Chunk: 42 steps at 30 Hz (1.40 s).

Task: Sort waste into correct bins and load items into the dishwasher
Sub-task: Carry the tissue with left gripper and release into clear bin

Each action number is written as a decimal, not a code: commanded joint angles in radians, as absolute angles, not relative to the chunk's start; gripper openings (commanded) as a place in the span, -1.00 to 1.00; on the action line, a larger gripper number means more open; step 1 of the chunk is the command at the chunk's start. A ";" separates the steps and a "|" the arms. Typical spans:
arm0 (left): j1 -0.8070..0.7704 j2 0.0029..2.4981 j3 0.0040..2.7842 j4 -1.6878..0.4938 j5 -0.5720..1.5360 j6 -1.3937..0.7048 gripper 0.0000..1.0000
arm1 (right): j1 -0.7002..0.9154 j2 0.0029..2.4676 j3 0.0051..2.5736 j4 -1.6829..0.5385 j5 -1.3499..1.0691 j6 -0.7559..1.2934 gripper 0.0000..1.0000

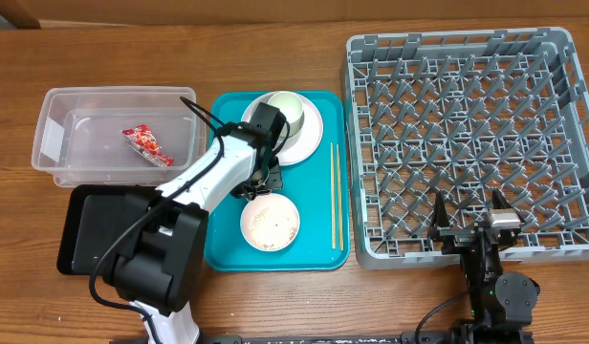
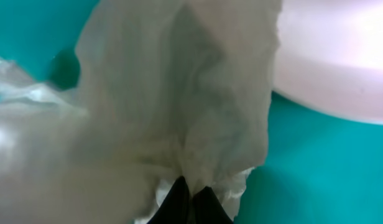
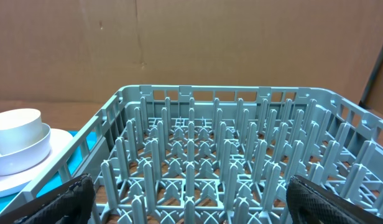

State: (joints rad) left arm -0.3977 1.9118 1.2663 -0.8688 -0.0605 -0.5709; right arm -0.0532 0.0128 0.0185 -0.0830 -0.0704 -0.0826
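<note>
So here the left fingers [image 2: 176, 202] are pinched tight on the crumpled white tissue [image 2: 179, 93]. It's bunched up over the teal tray [image 2: 316, 174], just beside the edge of the pinkish plate [image 2: 341, 56]. From overhead we can't really make the tissue out, since the left arm covers that spot.

The pale cup [image 1: 288, 110] sits on that plate. A white bowl [image 1: 249, 215] with a few rice-like grains [image 1: 273, 227] in it is on the same tray, closer to the robot. The chopsticks [image 1: 337, 196] lie along the tray's right side.

The red wrapper [image 1: 146, 145] is lying in the clear tub [image 1: 55, 105]. The black tray [image 1: 84, 229] is just in front of the tub on the table, partly under the arm.

The right fingers [image 3: 67, 202] are spread wide with nothing between them, sitting at the near edge of the grey dish rack [image 1: 356, 143].
</note>
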 commanded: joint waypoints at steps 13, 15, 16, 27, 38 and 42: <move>-0.331 1.917 1.855 -1.227 -0.249 -0.542 -0.92 | -0.061 0.003 0.008 -0.079 -0.062 -0.086 0.99; -0.297 1.917 1.871 -1.225 -0.290 -0.543 -0.92 | -0.061 0.003 0.008 -0.079 -0.062 -0.086 0.99; -0.277 1.917 1.870 -1.224 -0.299 -0.547 -0.92 | -0.061 0.003 0.008 -0.079 -0.062 -0.086 1.00; -0.032 1.924 1.774 -1.228 -0.295 -0.603 -0.92 | -0.061 0.003 0.008 -0.078 -0.062 -0.086 1.00; 0.037 1.925 1.589 -1.086 -0.296 -0.609 -0.81 | -0.061 0.003 0.008 -0.079 -0.062 -0.086 1.00; 0.037 1.925 1.554 -1.047 -0.295 -0.609 -0.79 | -0.061 0.003 0.008 -0.079 -0.062 -0.086 1.00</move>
State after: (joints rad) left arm 0.0345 1.9171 1.5700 -1.0576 -0.2779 -0.5968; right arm -0.0532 0.0128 0.0185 -0.0826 -0.0704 -0.0826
